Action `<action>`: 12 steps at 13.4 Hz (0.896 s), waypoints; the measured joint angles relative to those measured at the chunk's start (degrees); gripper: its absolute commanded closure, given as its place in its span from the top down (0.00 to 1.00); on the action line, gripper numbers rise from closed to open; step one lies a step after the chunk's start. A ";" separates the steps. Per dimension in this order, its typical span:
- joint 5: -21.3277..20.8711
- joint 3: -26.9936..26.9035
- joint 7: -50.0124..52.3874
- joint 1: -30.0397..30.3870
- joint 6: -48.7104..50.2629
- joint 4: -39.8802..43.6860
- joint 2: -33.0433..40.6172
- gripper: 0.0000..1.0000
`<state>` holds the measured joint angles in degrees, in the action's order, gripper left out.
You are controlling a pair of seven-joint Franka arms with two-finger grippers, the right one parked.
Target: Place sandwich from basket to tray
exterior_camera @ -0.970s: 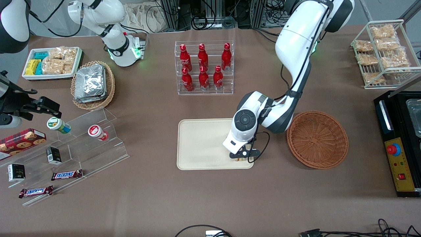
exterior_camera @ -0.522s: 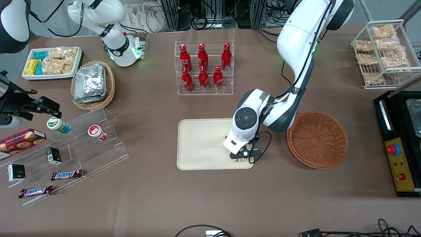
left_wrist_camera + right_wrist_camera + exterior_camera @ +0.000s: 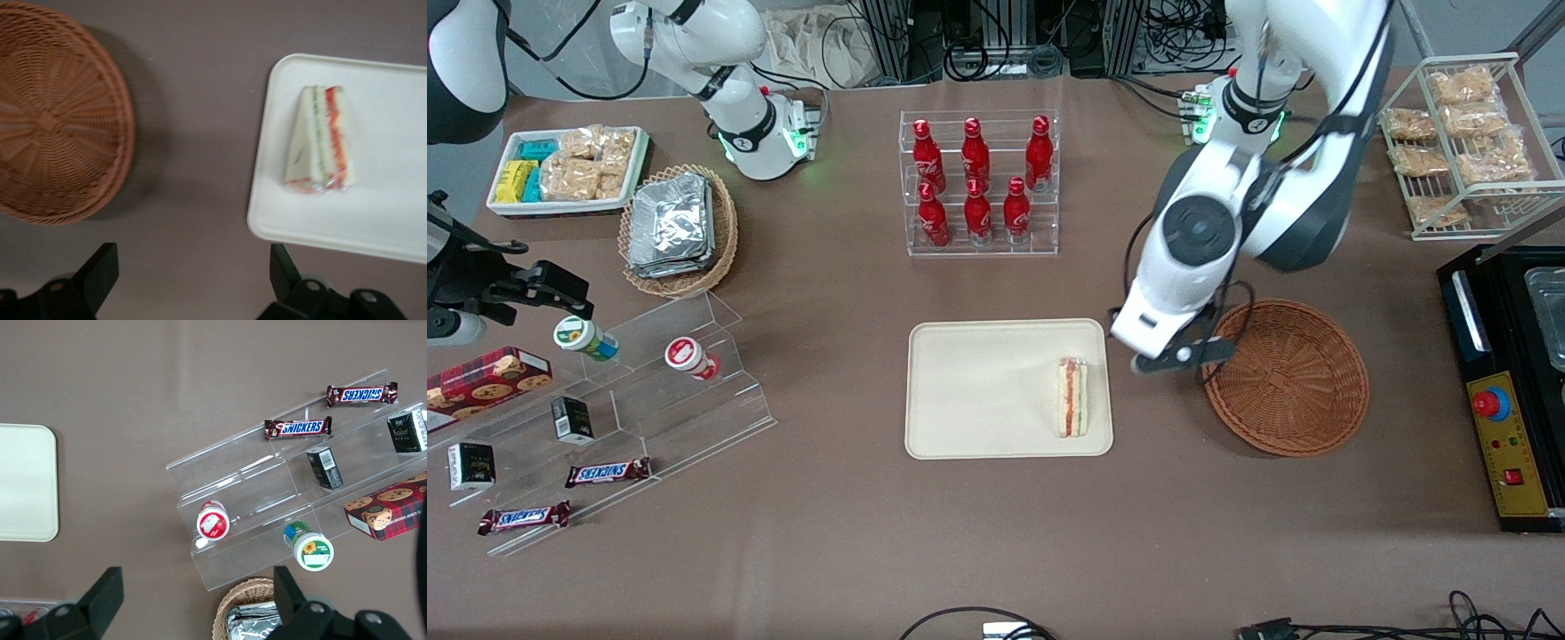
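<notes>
Sandwich (image 3: pixel 1072 396) flat on the tray (image 3: pixel 978 391) — gripper (image 3: pixel 1183 354) raised between tray and basket (image 3: pixel 1286 377), fingers spread wide, gripping nothing.

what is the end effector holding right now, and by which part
Nothing. The end effector is open and hangs between the tray and the basket; the sandwich lies free on the tray.

— Where's the sandwich (image 3: pixel 1073 396)?
— On the tray (image 3: pixel 978 391), at its end toward the basket (image 3: pixel 1286 377), which sits beside it on the bench (image 3: pixel 996 533)
— The claw (image 3: pixel 1169 357)?
— Spread wide, above the gap between them
</notes>
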<state>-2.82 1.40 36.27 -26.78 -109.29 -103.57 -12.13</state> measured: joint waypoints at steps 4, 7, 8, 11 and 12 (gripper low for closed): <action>-0.07 -0.31 -12.76 8.39 3.12 -12.61 16.54 1.00; -0.09 -0.62 -24.27 16.69 8.99 -10.82 20.38 1.00; -0.06 -0.67 -27.91 19.15 10.63 -9.18 20.39 1.00; 0.05 -0.70 -33.61 23.38 11.74 -4.40 19.08 1.00; 0.07 -0.66 -33.67 23.42 11.99 -2.27 17.89 1.00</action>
<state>-2.75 0.74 2.60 -3.36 -97.30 -105.85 5.76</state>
